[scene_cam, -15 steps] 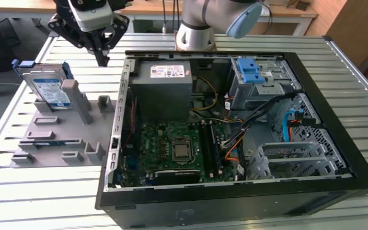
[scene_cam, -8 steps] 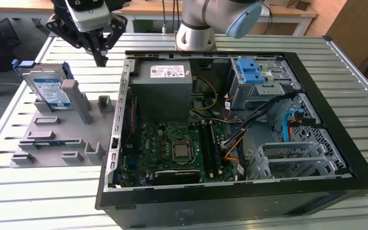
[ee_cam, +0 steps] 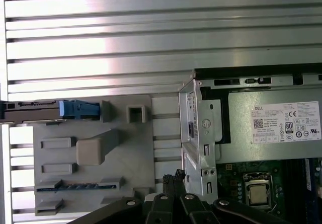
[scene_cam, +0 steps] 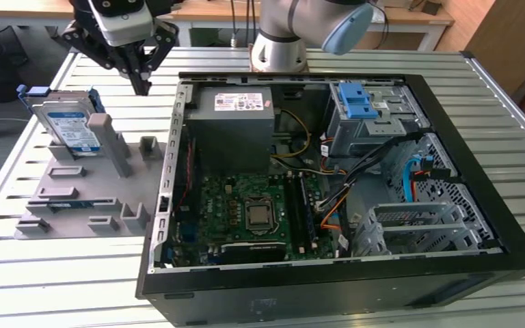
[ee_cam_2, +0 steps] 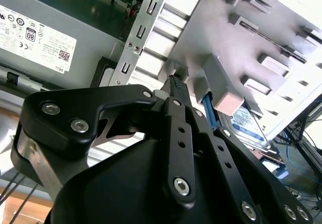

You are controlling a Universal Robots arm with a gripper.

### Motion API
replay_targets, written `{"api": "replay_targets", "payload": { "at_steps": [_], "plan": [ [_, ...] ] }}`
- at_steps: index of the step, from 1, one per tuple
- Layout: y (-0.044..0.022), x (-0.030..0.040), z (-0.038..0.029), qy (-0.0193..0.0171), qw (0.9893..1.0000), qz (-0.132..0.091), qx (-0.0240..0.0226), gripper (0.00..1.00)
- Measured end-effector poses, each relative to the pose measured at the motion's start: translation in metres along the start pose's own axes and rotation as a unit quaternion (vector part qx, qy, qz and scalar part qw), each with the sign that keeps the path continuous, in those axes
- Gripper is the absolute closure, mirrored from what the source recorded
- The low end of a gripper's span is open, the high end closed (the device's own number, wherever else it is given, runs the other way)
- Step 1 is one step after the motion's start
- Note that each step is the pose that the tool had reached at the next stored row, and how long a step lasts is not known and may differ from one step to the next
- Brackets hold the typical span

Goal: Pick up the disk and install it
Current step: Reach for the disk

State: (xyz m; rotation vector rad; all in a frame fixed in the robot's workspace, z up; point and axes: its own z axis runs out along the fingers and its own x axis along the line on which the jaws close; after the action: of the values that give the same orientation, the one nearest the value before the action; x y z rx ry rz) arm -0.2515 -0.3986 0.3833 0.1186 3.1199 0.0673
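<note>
Plainly, the end effector (scene_cam: 141, 87) carries nothing — its fingers are drawn together into one dark point, hovering above the slatted counter (scene_cam: 52, 273) just beside the far corner of the open computer case (scene_cam: 335, 290). The disk (scene_cam: 68, 126) is not yet picked up: it stands on edge in the grey fixture block (scene_cam: 98, 183), its labelled face leaning back, framed by its blue carrier. From the end effector, the disk lies toward the exterior view's left and lower down, near but clearly apart. In the first wrist view the disk (ee_cam: 30, 112) shows edge-on as a thin strip, so its upper edge is what faces the fingers — that long edge runs roughly across the exterior view. The drive cage (scene_cam: 377, 130) with its blue latch sits inside the case, well apart toward the exterior view's right.
</note>
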Motion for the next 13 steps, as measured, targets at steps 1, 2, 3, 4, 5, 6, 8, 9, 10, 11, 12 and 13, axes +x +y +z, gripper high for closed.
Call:
{"api": "replay_targets", "payload": {
  "at_steps": [1,2,3,4,5,6,8,9,10,11,12,13],
  "plan": [
    [0.0,0.0005,0.0001,0.0,1.0,0.0,0.0,0.89],
    [-0.0001,0.0009,0.0002,0.0,1.0,0.0,0.0,0.89],
    [-0.0001,0.0013,0.0002,0.0,1.0,0.0,0.0,0.89],
    [-0.0001,0.0017,0.0003,0.0001,1.0,0.0,0.0,0.89],
    [-0.0002,0.0021,0.0003,0.0001,1.0,0.0,0.0,0.89],
    [-0.0002,0.0026,0.0004,0.0001,1.0,0.0,0.0,0.89],
    [-0.0003,0.0035,0.0005,0.0001,1.0,0.0,0.0,0.89],
    [-0.0003,0.004,0.0005,0.0002,1.0,0.0,0.0,0.89],
    [-0.0004,0.0045,0.0006,0.0001,1.0,0.0,0.0,0.89],
    [-0.0004,0.0049,0.0007,0.0001,1.0,0.0,-0.0001,0.89],
    [-0.0004,0.0052,0.0007,0.0002,1.0,0.0,0.0,0.89],
    [-0.0005,0.0057,0.0008,0.0002,1.0,0.0,0.0,0.89]
  ]
}}
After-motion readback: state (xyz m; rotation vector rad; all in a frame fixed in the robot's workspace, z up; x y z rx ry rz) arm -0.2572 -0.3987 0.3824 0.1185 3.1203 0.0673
